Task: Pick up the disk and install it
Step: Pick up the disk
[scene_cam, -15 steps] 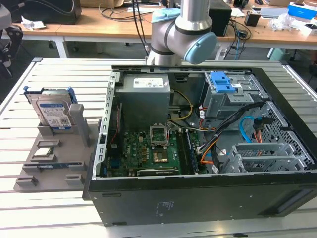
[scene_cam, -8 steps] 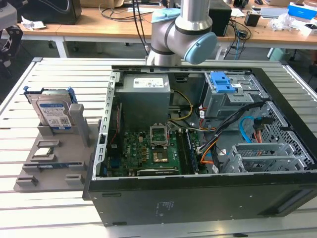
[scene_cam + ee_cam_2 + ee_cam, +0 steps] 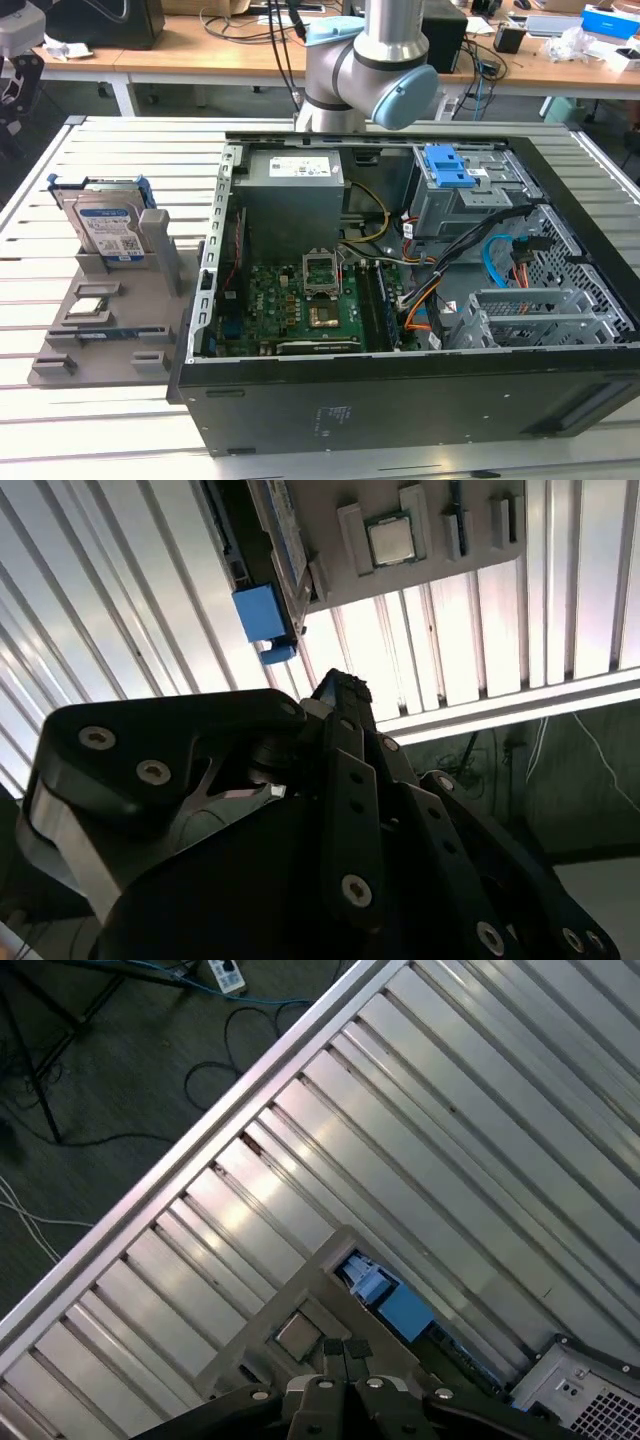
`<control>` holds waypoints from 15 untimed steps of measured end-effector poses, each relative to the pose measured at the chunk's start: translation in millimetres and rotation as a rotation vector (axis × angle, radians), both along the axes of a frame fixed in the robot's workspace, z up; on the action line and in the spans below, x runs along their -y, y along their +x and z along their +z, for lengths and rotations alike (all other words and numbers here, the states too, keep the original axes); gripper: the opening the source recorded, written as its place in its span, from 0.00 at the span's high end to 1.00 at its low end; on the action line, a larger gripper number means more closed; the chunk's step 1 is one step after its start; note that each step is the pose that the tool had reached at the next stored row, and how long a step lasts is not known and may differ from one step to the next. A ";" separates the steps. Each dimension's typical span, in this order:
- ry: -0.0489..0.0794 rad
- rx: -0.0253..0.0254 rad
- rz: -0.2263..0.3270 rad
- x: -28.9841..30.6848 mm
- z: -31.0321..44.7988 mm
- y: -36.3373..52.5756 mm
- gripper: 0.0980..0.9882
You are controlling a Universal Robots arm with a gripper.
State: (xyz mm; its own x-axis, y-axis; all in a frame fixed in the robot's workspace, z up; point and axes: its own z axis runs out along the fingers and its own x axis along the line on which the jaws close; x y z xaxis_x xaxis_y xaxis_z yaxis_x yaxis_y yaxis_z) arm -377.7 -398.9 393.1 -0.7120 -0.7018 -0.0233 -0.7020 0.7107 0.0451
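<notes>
Well, my claw (image 3: 347, 1348) has its fingertips (image 3: 335, 1350) pressed together with nothing between them; in the second wrist view the same claw (image 3: 340, 685) hangs in the air above the counter (image 3: 120, 610), touching nothing. Nearest below it is a grey holder (image 3: 290, 1305) lying on the slatted metal counter, and in a pocket of that holder sits a small square processor chip (image 3: 297, 1335), which I also see in the second wrist view (image 3: 390, 538). The disk (image 3: 400, 1308) shows me one blue side rail at the holder's end, well apart from the fingertips.

In the exterior view the disk (image 3: 108, 228) stands tilted back in a slot at the far end of the holder (image 3: 120, 340), its white-and-blue label facing the camera, blue rails along both sides. The holder lies on the counter (image 3: 120, 150) just beside the open computer case (image 3: 400, 400), on the exterior view's left of it. Inside the case, near the far corner, is a grey metal cage with a blue latch (image 3: 455, 165). The arm (image 3: 375, 60) rises behind the case.
</notes>
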 end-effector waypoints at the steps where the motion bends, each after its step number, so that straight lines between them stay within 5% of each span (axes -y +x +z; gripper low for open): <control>1: 0.000 0.0000 0.019 0.0 0.0 0.0 0.99; 15: 0.000 0.0000 0.256 0.0 0.0 0.0 0.99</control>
State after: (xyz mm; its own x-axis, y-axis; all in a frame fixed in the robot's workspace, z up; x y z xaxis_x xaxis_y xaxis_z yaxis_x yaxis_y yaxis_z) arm -377.7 -398.8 393.1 -0.5113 -0.8591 -0.0233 -0.8590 0.5100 0.0451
